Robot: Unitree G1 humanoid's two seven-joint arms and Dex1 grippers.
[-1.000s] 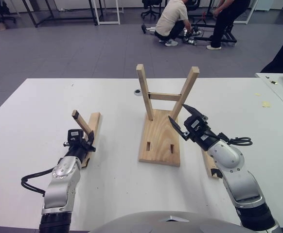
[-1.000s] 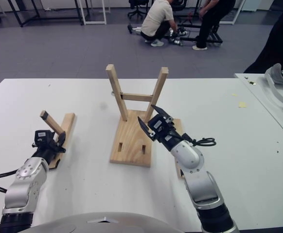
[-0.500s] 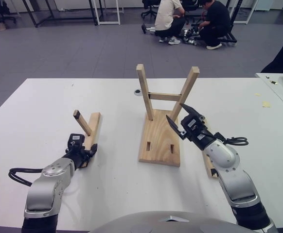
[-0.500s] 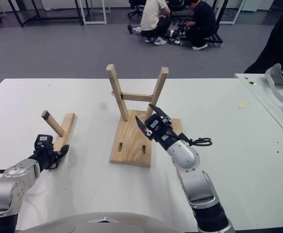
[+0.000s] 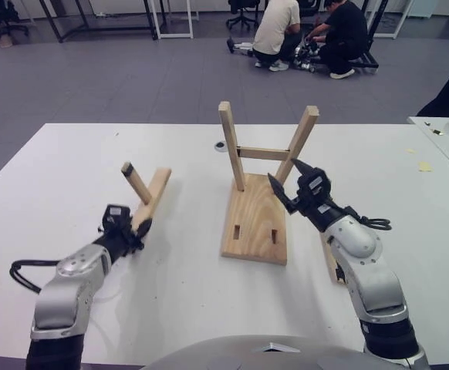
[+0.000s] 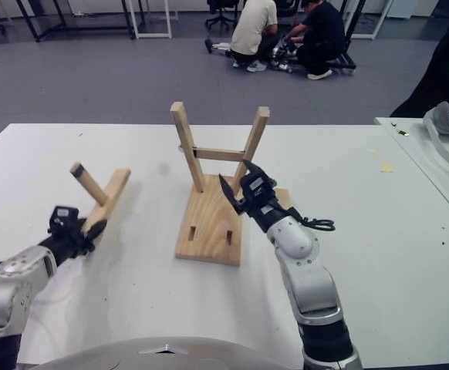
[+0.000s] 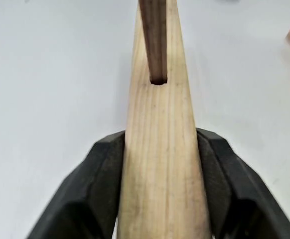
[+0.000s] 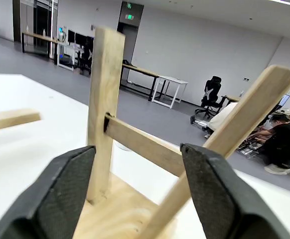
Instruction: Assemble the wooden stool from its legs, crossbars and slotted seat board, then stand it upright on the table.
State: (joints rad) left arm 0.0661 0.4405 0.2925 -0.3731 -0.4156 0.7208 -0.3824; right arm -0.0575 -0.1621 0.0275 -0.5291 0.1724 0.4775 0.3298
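The loose leg (image 5: 153, 194) with its crossbar (image 5: 135, 181) is clamped by the left gripper (image 5: 126, 230), left of the seat board (image 5: 254, 227); it should be carried level so the joint is not strained. The right gripper (image 5: 284, 173) is spread beside the seated legs (image 5: 231, 146). The socket (image 7: 158, 79) is resolved in the left wrist view, not from the head.

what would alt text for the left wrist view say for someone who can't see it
The left gripper clamps a pale wooden leg between its two black fingers, seen lengthwise. A darker crossbar sits in a hole in the leg further along, and the white table lies behind.
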